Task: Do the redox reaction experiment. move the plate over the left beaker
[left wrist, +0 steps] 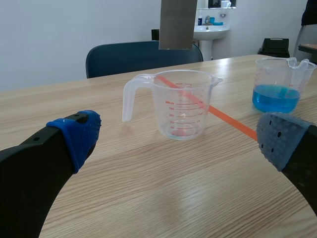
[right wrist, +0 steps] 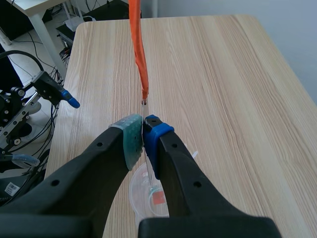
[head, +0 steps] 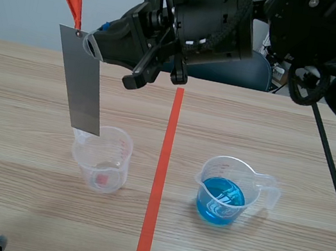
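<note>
Right pincer (right wrist: 143, 136) pinches the plate (head: 84, 85) by its top edge. The plate hangs above the left beaker (head: 105, 158), clear of the rim. Best move: hold it plumb, centre it, no swinging. Left pincer (left wrist: 179, 140) sits spread, low over the counter (head: 273, 118).
</note>
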